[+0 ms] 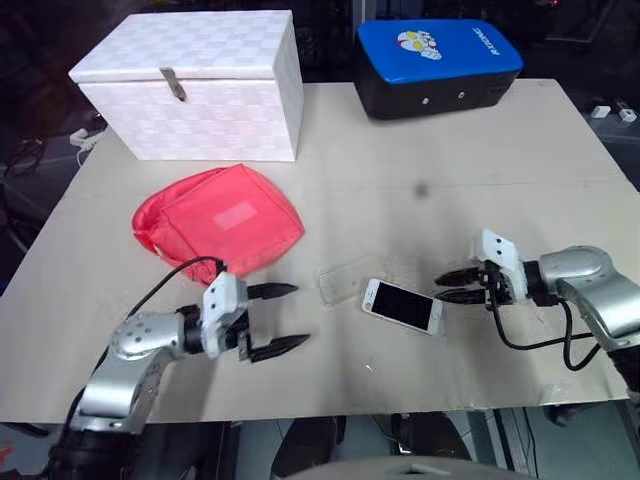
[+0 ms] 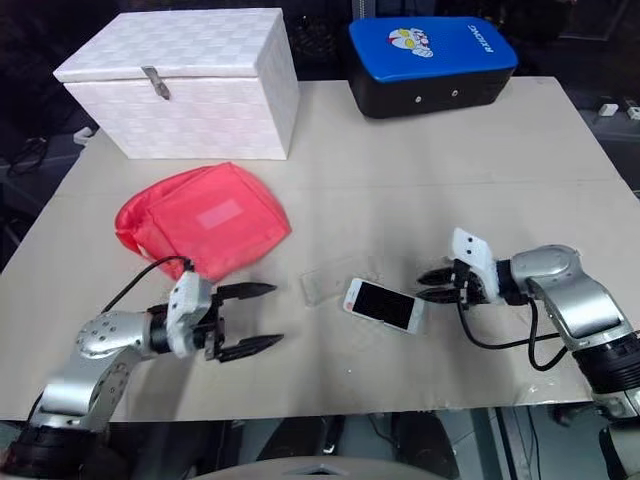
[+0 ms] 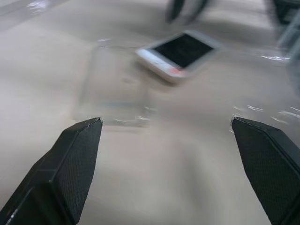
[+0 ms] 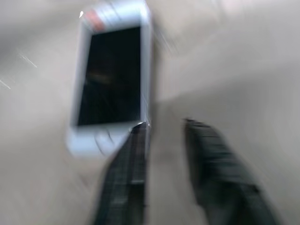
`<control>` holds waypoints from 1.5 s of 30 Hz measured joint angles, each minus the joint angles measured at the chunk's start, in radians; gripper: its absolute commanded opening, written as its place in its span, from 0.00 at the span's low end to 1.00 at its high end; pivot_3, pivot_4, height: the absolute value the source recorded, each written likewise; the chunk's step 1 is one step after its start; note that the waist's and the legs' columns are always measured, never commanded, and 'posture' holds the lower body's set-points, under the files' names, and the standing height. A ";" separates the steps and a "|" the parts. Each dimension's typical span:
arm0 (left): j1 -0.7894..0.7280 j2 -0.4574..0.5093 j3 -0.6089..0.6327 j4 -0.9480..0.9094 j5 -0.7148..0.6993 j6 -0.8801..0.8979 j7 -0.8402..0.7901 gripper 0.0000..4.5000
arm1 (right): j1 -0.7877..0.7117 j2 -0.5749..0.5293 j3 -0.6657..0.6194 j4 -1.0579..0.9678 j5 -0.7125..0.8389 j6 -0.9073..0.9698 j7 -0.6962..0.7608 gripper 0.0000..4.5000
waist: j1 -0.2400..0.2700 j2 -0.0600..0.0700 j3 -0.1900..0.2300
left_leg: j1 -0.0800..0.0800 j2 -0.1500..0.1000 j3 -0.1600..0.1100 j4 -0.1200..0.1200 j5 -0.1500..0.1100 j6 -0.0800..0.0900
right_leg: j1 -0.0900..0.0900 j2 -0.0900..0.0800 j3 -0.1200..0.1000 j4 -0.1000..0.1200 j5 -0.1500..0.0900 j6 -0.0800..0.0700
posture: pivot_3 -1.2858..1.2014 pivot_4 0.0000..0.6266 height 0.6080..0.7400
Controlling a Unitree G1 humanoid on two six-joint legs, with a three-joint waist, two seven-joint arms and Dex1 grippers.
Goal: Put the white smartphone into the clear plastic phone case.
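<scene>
The white smartphone (image 1: 402, 306) lies flat on the table with its dark screen up, near the front middle. The clear plastic phone case (image 1: 345, 280) lies just to its left, their near ends close together. My right gripper (image 1: 450, 284) sits low at the phone's right end, open a little, with nothing between its fingers. The right wrist view shows the phone (image 4: 110, 75) just past one fingertip (image 4: 139, 129). My left gripper (image 1: 298, 315) hovers wide open left of the case, pointing toward it. The left wrist view shows the case (image 3: 112, 86) ahead with the phone (image 3: 180, 52) beyond.
A red fabric pouch (image 1: 218, 220) lies behind my left gripper. A white lidded box (image 1: 195, 85) stands at the back left and a blue-topped black case (image 1: 438, 65) at the back right. The table's front edge (image 1: 330, 405) runs close below both grippers.
</scene>
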 measured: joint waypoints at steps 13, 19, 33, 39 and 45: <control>-0.567 -0.090 -0.357 0.324 0.298 0.217 0.070 0.91 | 0.127 0.062 0.045 -0.288 -0.089 0.035 -0.252 0.64 | -0.003 -0.001 0.000 | -0.002 -0.001 0.001 0.003 0.001 -0.001 | -0.003 0.001 0.001 0.002 0.000 0.001 | 0.52 0.24 1.00; -0.617 -0.112 -0.392 0.354 0.330 0.250 0.016 0.35 | 0.141 0.064 0.173 -0.321 -0.213 0.000 -0.297 0.64 | -0.011 -0.001 -0.001 | -0.002 -0.002 0.001 0.005 0.001 -0.001 | -0.003 0.001 0.002 0.003 0.001 0.001 | 0.52 0.24 1.00; -0.441 -0.265 -0.035 -0.085 0.188 1.130 0.358 0.02 | 0.113 0.120 0.221 -0.280 -0.447 0.125 -0.492 0.64 | -0.037 -0.002 -0.001 | 0.000 -0.001 0.002 0.017 0.001 -0.001 | -0.002 0.003 0.004 0.017 0.000 0.002 | 0.52 0.24 1.00; -0.451 -0.436 0.201 -0.140 0.164 1.359 0.565 0.02 | 0.083 0.135 0.192 -0.212 -0.471 0.141 -0.546 0.64 | -0.027 -0.003 -0.002 | 0.000 -0.001 0.002 0.017 0.001 -0.002 | -0.002 0.002 0.004 0.017 0.001 0.002 | 0.52 0.24 1.00; -0.409 -0.506 0.294 -0.175 0.017 1.363 0.751 0.02 | 0.048 0.195 0.150 -0.123 -0.459 0.120 -0.568 0.64 | -0.026 -0.006 -0.003 | 0.003 -0.001 0.002 0.017 0.001 -0.003 | 0.001 0.002 0.004 0.017 0.001 0.002 | 0.52 0.24 1.00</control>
